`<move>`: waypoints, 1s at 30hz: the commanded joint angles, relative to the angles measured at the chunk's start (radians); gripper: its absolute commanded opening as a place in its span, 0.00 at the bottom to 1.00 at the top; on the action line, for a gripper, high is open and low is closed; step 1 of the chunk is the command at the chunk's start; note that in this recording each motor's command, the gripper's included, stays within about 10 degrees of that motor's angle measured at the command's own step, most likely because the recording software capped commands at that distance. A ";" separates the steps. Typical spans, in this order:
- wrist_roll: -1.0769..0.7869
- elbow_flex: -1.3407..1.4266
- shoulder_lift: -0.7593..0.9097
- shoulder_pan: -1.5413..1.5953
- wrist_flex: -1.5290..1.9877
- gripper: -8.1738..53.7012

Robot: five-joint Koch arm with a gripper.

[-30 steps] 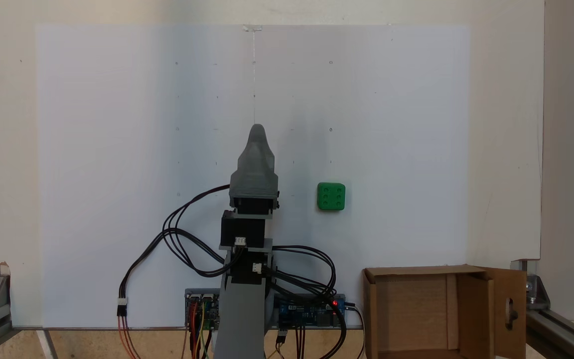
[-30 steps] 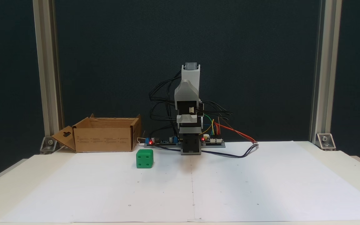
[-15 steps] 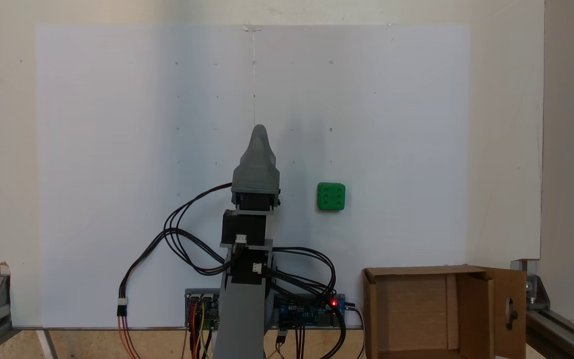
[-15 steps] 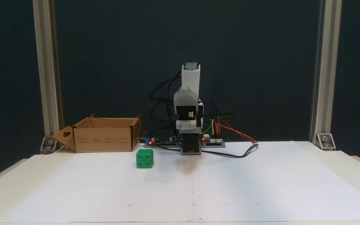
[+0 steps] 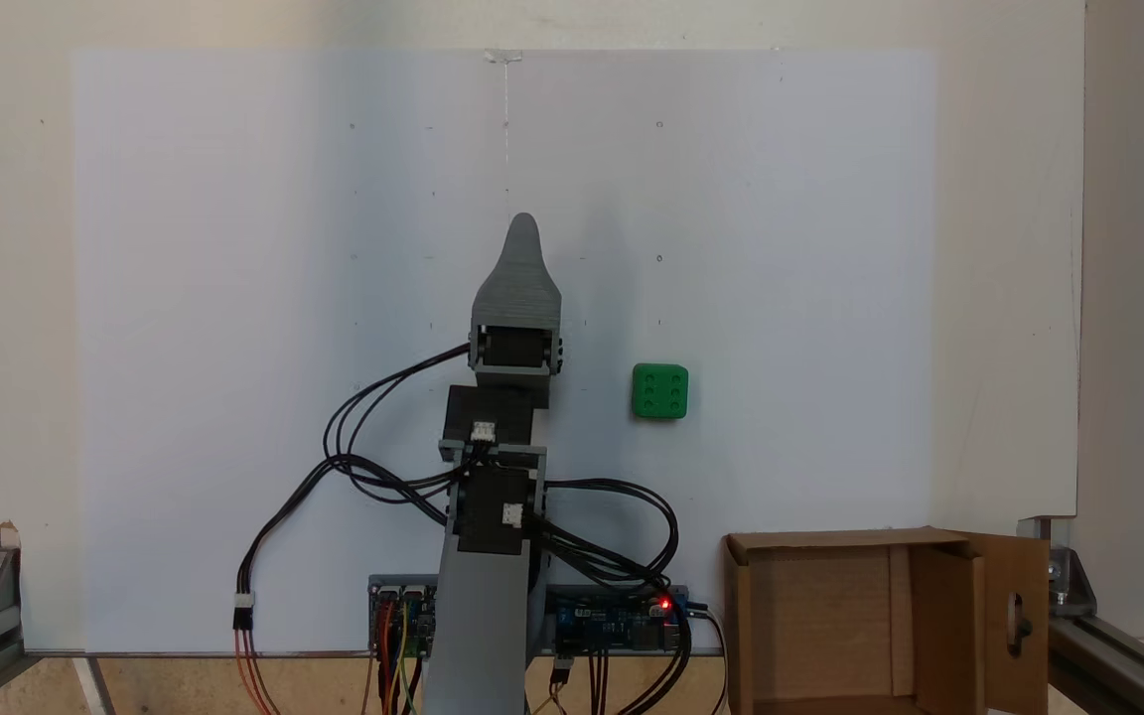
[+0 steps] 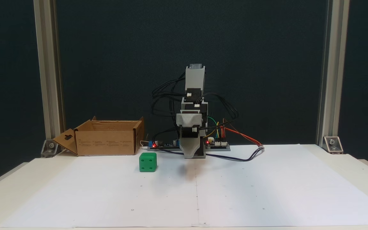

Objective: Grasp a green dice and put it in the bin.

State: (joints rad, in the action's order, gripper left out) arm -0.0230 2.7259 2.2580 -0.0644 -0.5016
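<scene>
Swing your tool [image 5: 522,226] rightward toward the green dice [image 5: 659,390], right of centre on the surface [image 5: 234,298], then descend squarely over it. Whether the tool is released or clenched, you cannot tell. The front fixed view shows height; the bin [image 6: 107,142] sits mid-left there.

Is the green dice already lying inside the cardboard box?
No, the green dice lies on the white paper, apart from the cardboard box, which is open.
</scene>
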 commanded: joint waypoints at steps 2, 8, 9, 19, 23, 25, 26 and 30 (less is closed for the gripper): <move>-0.046 -0.210 0.114 0.002 0.227 0.84; -0.044 -0.465 0.112 0.005 0.624 0.83; -0.044 -0.489 0.112 0.005 0.688 0.83; -0.021 -0.713 0.077 -0.133 1.391 0.83; -0.021 -0.830 0.000 -0.198 1.630 0.84; -0.021 -0.887 -0.040 -0.235 1.738 0.84; -0.023 -0.922 -0.058 -0.255 1.801 0.84; -0.023 -1.019 -0.081 -0.325 1.995 0.85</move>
State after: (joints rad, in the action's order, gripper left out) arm -0.0245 1.7779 2.1844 -0.3666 1.3560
